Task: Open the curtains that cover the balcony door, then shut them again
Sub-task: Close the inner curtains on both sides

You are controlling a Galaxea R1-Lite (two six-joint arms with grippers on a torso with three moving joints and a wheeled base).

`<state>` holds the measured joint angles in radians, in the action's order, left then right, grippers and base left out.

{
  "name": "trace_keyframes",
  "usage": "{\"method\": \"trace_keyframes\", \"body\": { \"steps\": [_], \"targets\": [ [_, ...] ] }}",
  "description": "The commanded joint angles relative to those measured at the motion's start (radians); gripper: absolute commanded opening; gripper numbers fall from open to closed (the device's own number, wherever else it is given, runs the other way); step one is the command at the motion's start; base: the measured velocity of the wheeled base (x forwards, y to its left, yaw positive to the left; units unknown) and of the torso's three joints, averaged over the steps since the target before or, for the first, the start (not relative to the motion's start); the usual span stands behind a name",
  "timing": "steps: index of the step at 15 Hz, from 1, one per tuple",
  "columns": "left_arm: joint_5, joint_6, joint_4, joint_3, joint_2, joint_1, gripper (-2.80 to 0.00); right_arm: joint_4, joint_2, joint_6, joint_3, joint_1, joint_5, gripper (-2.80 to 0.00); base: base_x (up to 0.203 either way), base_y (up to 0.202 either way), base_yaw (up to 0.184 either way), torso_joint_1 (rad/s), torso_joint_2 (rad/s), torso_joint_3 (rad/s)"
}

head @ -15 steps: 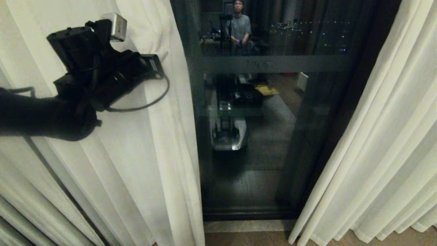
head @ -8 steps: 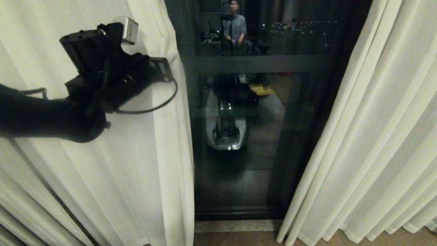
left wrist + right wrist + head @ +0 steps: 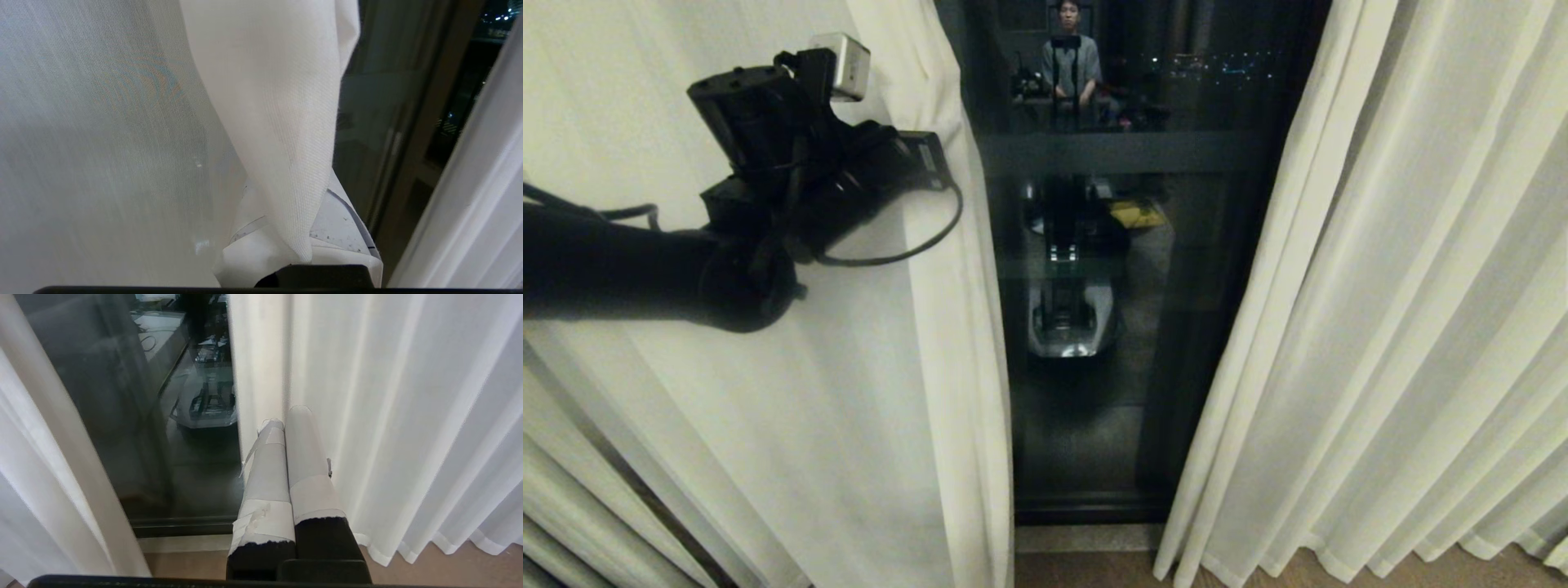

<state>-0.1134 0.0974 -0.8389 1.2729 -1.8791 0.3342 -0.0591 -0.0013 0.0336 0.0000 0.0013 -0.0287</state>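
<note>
A: Left gripper (image 3: pixel 286 245) status?

B: Clamped on the inner edge of the left curtain (image 3: pixel 915 408). In the wrist view a fold of the cloth runs down between the taped fingers (image 3: pixel 339 228) and bunches over them. Fingers nearly hidden by the fabric, so I can't be sure how much cloth is pinched, but the jaws are tight together.

A: Where's the arm?

B: Left arm (image 3: pixel 621 269) reaches across in front of that panel at upper height, wrist camera (image 3: pixel 841 57) on top, cable looping below it.

A: Door?

B: The balcony door (image 3: pixel 1094 367) shows just beyond the gripped edge, as a dark strip of glass between the two panels. Frosted band (image 3: pixel 1111 151) across it roughly level with the gripper. Pale threshold (image 3: pixel 1086 537) far below. The robot's base is reflected in the glass, and a person is reflected near the top.

A: Other panel?

B: The right curtain (image 3: pixel 1405 327) hangs across the gap from the left gripper, pleated, hem on the floor (image 3: pixel 1094 572).

A: Right gripper (image 3: pixel 288 416)?

B: Fully closed. Taped fingers (image 3: pixel 269 469) pressed together, pointing forward at the right curtain's inner edge. Contact unclear.
</note>
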Motion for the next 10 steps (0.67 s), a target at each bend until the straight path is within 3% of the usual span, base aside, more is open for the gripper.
{"method": "trace_keyframes", "body": {
  "steps": [1, 10],
  "targets": [
    [0.0, 0.002, -0.005, 0.002, -0.005, 0.009, -2.8, -0.001, 0.001, 0.0, 0.0, 0.0, 0.0, -2.8, 0.0, -0.188, 0.004, 0.002, 0.0, 0.002],
    [0.003, -0.001, -0.005, 0.0, 0.006, 0.031, -2.8, -0.001, 0.001, 0.0, 0.0, 0.0, 0.0, -2.8, 0.0, -0.187, 0.003, 0.003, 0.0, 0.003]
  ]
}}
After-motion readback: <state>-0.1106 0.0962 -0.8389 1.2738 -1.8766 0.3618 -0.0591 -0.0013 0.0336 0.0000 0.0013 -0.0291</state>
